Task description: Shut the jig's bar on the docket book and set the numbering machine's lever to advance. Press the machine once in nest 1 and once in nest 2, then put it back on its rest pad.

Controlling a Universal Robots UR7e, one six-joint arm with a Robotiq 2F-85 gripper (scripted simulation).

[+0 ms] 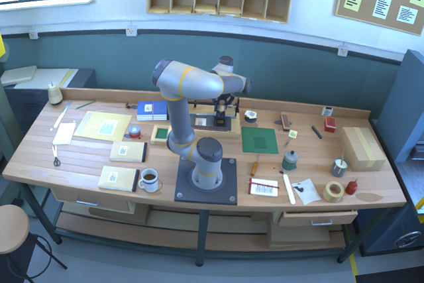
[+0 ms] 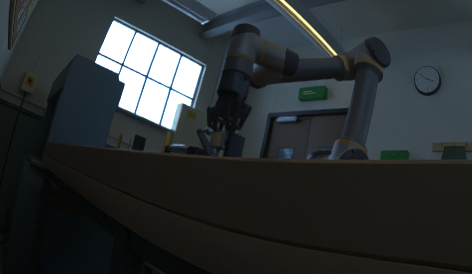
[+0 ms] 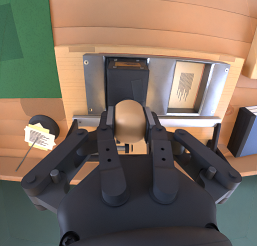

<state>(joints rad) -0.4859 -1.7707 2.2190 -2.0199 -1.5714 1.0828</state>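
My gripper is closed on the round wooden knob of the numbering machine. I hold the machine from above. Its black body stands in one nest of the grey jig plate, the nest nearer the green mat. The other nest shows the docket book's printed page. The jig's bar lies across the plate's near edge, partly hidden behind my fingers. In the side camera the machine stands on the jig at the back of the bench. Its lever is not visible.
The bench's back rail runs just behind the jig. A green mat lies to the right of the jig. A paper spike with notes stands nearby. Blue books and a small green tray lie to the left.
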